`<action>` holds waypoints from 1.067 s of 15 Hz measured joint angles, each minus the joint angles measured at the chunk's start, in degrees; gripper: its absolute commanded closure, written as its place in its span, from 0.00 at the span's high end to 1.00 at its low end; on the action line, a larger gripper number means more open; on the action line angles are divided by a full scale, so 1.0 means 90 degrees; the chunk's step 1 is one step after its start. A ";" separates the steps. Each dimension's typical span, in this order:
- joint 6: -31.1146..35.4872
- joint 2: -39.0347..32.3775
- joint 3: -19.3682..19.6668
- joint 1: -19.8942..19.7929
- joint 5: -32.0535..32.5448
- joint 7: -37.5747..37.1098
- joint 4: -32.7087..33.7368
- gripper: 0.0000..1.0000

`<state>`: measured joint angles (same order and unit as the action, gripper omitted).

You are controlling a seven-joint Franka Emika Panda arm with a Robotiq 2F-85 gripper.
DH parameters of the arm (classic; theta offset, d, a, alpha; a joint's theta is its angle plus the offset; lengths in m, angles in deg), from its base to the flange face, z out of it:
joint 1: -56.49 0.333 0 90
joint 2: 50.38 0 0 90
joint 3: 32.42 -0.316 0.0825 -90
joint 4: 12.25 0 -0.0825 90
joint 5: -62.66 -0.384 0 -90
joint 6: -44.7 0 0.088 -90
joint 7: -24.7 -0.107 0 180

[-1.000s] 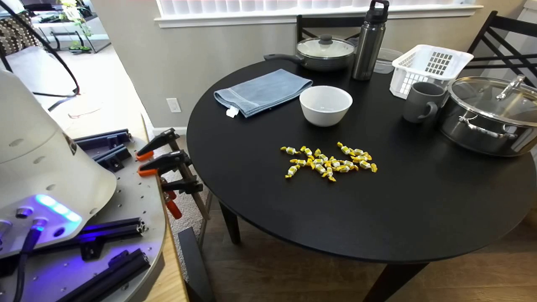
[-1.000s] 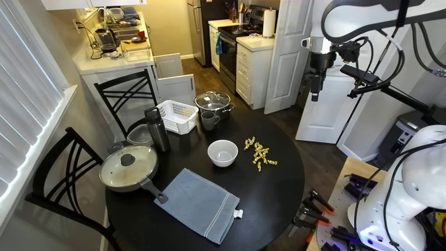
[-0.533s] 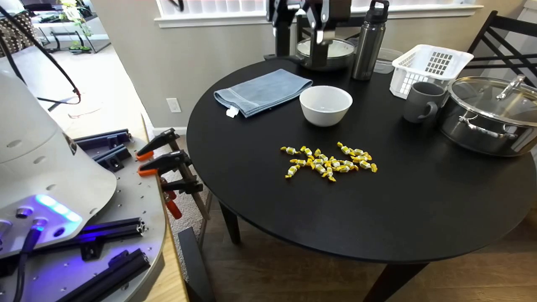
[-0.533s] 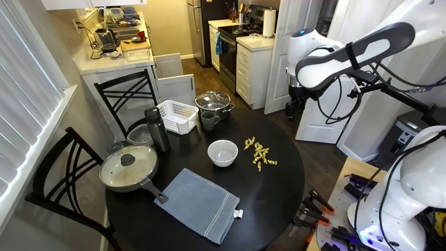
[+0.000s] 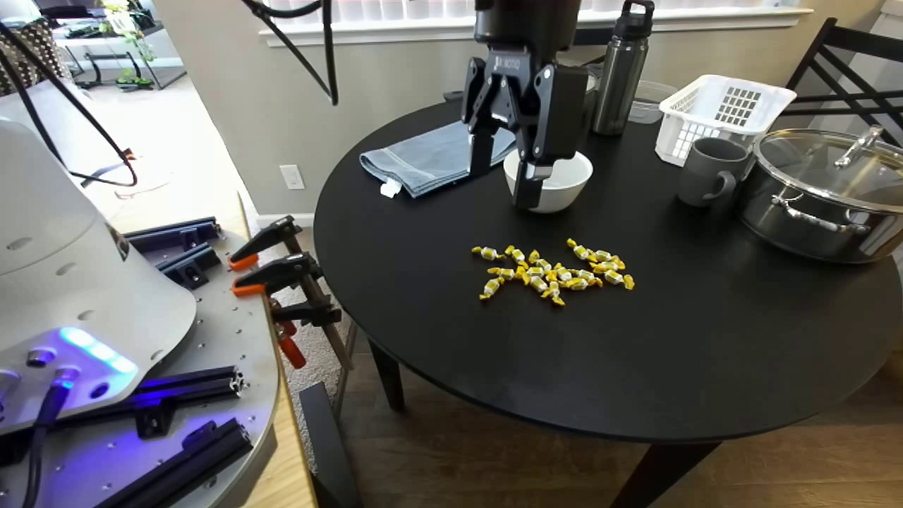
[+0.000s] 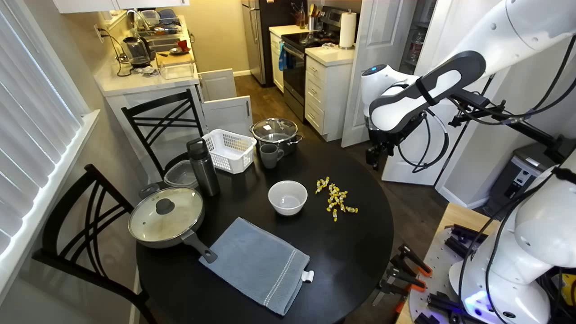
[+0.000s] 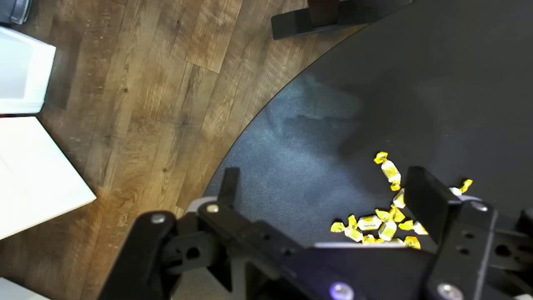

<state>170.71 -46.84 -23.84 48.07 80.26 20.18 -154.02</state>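
1. A home, with kitchen and dining areas joined.
2. At the far side, in an exterior view, stand a stove [image 6: 293, 76], a steel-fronted fridge [image 6: 258, 42], white drawers [image 6: 315, 93] and a paper towel roll [image 6: 348, 29].
3. At the far left there, a counter [image 6: 110, 84] carries an electric kettle [image 6: 136, 51].
4. Nearer, in both exterior views, a round black worktop [image 6: 342, 261] has black chairs [image 5: 864, 41] beside it; vertical window blinds [image 6: 38, 117] hang close by.
5. On it sit a lidded pan [image 6: 148, 220], a pot [image 6: 275, 131] and a mug [image 6: 270, 156].
6. Wood-plank flooring [image 7: 137, 104] shows in the wrist view.
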 measured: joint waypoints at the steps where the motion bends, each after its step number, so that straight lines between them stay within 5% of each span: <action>1: -0.0054 -0.0012 0.0001 0.0000 -0.0034 0.0046 0.0060 1.00; 4: -0.0075 -0.0013 0.0001 0.0003 -0.0049 0.0073 0.0090 1.00; 7: 0.0646 -0.0062 -0.0009 0.0026 -0.0513 -0.0028 -0.0068 1.00; 13: 0.3539 -0.1236 -0.0439 0.0356 -0.2993 0.0065 -0.0817 1.00; 16: 0.4313 -0.2076 -0.0999 0.0316 -0.4294 0.0375 -0.0816 1.00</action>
<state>209.52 -65.52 -32.83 50.91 41.61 23.56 -161.36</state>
